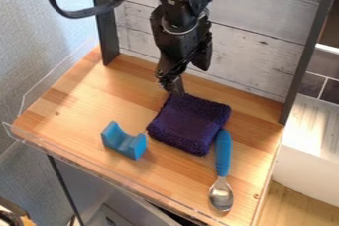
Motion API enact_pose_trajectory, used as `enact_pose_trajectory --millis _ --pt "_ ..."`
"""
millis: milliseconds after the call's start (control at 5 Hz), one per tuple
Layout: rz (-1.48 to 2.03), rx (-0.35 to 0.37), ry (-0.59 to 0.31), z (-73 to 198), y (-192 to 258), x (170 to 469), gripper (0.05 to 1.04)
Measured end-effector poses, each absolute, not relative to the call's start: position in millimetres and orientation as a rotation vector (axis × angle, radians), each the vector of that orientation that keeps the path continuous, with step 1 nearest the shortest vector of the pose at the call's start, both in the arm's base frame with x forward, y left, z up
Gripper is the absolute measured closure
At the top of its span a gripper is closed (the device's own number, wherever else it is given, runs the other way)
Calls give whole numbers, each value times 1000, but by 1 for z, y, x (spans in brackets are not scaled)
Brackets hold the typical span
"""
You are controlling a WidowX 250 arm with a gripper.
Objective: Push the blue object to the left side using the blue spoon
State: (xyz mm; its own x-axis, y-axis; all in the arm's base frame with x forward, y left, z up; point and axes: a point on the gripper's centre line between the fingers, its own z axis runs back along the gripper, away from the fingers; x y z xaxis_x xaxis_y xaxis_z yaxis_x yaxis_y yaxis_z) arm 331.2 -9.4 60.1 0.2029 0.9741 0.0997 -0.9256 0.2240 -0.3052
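Observation:
The black gripper (175, 86) hangs over the back middle of the wooden surface, its tip at the back left edge of a folded purple cloth; whether they touch I cannot tell. The blue object (124, 141), a curved block with two raised ends, sits left of the cloth and nearer the front edge. A spoon with a blue handle (223, 155) lies along the cloth's right side, handle end at the cloth's front right corner and metal bowl towards the front edge.
The purple cloth (190, 122) lies between the blue object and the spoon. A clear rim (99, 169) runs along the front and left edges of the wooden surface (79, 101). Dark posts and a whitewashed board (248, 46) stand behind.

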Motion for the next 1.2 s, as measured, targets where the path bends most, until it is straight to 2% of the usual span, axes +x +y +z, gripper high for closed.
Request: enact_pose_trajectory --millis 200,400,600,1200 --pt "1340 -168 -264 50 -9 328 84" --pt "1298 -111 -195 37 -15 320 84" --pt "1184 -94 -192 34 -31 318 84" --pt "679 -25 -123 -3 -76 285 84"
